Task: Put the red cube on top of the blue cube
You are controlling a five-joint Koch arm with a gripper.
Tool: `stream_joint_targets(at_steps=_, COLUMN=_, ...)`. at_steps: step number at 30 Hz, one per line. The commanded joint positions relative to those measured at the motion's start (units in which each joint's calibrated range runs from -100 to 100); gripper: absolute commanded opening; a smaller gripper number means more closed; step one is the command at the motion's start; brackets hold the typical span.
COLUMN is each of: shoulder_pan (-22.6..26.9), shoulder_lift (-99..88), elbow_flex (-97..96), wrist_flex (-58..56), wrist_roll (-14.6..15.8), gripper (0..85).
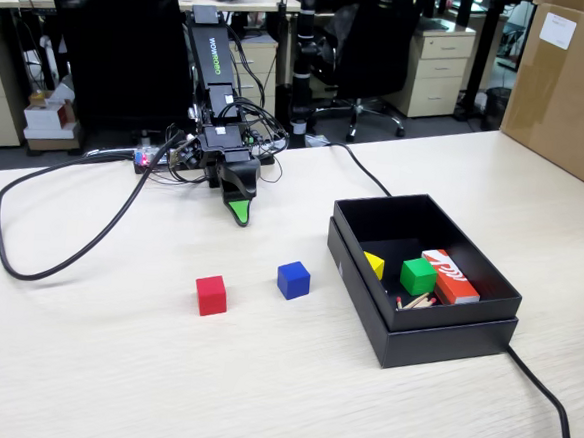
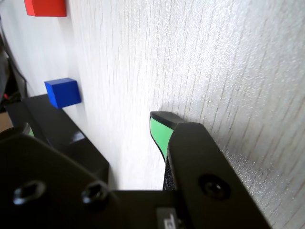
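Observation:
The red cube (image 1: pixel 210 295) sits on the light wood table, left of the blue cube (image 1: pixel 293 279), a cube's width or so apart. My gripper (image 1: pixel 238 211) hangs tip-down near the table at the back, well behind both cubes, holding nothing. Only one green-padded tip shows. In the wrist view the green-padded finger (image 2: pixel 159 131) is at the lower middle; the red cube (image 2: pixel 45 7) is at the top left and the blue cube (image 2: pixel 63 92) at the left. The second jaw is hidden behind the dark blurred mount.
A black open box (image 1: pixel 404 332) stands right of the blue cube, holding a green cube (image 1: pixel 417 276), a yellow piece (image 1: pixel 373 264) and a red-orange lettered box (image 1: pixel 449 275). Its corner shows in the wrist view (image 2: pixel 71 138). Black cables (image 1: pixel 59 253) loop at left and run past the box. A cardboard box (image 1: pixel 572 88) stands at the far right.

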Motion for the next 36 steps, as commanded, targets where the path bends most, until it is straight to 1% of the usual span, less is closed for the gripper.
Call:
stream_joint_targets(at_steps=1, shoulder_pan=0.00, shoulder_lift=0.11, elbow_flex=-0.93, wrist_flex=-1.63, wrist_roll=0.00, gripper=48.7)
stream_joint_targets(at_steps=31, shoulder_pan=0.00, shoulder_lift=0.11, elbow_flex=-1.02, wrist_flex=-1.63, wrist_roll=0.00, gripper=48.5)
stream_joint_targets(at_steps=36, shoulder_pan=0.00, shoulder_lift=0.11, elbow_flex=-0.66, wrist_flex=-1.63, wrist_roll=0.73, gripper=47.6)
